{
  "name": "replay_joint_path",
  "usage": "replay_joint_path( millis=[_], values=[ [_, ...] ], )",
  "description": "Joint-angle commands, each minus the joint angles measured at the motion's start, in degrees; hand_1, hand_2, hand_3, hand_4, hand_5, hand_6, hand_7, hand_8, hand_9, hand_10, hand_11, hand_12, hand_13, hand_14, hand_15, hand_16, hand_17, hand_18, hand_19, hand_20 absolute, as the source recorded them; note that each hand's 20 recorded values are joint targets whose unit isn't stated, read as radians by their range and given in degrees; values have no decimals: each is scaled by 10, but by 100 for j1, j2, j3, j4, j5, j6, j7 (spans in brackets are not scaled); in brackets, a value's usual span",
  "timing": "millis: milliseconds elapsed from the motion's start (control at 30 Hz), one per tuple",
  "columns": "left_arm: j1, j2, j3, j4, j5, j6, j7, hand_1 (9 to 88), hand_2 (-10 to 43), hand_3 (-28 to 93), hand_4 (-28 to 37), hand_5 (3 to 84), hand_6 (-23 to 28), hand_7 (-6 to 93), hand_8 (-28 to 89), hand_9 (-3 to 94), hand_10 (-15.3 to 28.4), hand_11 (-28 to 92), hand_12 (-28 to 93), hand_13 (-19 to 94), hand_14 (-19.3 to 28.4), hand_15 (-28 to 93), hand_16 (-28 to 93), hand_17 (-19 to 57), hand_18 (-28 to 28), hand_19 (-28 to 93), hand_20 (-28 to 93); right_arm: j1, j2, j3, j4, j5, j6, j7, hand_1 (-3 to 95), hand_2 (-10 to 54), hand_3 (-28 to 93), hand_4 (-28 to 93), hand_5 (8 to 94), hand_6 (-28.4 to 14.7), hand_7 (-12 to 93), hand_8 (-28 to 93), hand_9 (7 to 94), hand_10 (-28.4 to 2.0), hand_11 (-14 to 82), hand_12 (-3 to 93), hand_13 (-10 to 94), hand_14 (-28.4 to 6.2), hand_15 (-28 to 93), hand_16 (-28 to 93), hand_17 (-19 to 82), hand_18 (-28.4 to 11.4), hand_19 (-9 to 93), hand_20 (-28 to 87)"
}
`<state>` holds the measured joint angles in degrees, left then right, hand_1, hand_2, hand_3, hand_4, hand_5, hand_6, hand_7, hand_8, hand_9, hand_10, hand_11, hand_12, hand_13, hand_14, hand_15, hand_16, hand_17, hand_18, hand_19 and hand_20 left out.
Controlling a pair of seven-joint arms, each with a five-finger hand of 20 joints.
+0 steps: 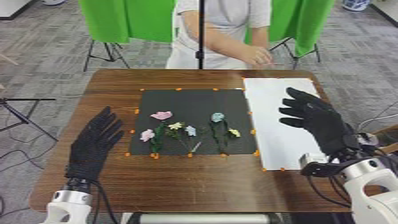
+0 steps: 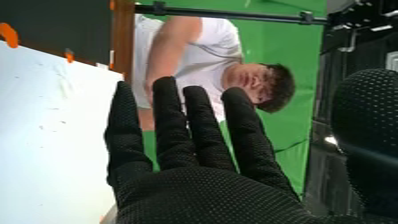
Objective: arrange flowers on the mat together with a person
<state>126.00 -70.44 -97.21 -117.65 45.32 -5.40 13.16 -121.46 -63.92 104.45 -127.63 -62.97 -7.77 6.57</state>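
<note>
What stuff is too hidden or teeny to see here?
- Head view: part of the white sheet, behind the right hand.
- Head view: petals of the flowers, too small to count.
- Right wrist view: most of the dark mat, cut off by the top and left edges.
- Right wrist view: specks on the sheet, too small to identify.

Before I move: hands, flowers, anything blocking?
Left hand open, left of black mat; right hand open over white sheet. Flowers on mat, nothing above them.
</note>
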Motion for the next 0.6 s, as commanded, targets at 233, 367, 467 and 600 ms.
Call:
replay_joint_path(
  millis=[233,367,467,600],
  values=[
    [236,11,-23,4,-204,64,5,250,-29,718,-280,283,31,180,-100,213,107,142,174,165,129,169,51,-109,205,382,100,125,15,-187,92,-68,-88,6,165,-10,827,-236,307,-56,142,-82,312,-150,96,224,261,-129,207,269,43,-223,445,264],
    [129,57,-3,-23,-155,-73,-89,250,-28,718,-280,281,30,181,-100,213,107,144,175,167,130,172,50,-108,205,384,100,251,21,-290,68,-80,-68,67,165,-10,827,-236,307,-56,142,-81,313,-150,95,224,261,-130,207,269,43,-223,446,264],
    [200,57,-32,-87,-126,-7,-38,250,-28,719,-280,279,30,183,-100,213,107,144,175,166,130,172,49,-108,205,384,100,354,86,-304,54,-86,-192,103,165,-10,828,-236,307,-55,142,-81,313,-151,95,224,261,-129,207,269,43,-223,445,264],
    [344,92,-111,-158,-172,109,39,249,-29,720,-280,279,29,183,-100,212,107,144,175,167,129,170,49,-108,206,384,99,422,153,-352,55,-39,-162,183,165,-9,827,-237,308,-56,141,-81,313,-151,96,224,261,-129,207,269,43,-224,445,264]
  ],
)
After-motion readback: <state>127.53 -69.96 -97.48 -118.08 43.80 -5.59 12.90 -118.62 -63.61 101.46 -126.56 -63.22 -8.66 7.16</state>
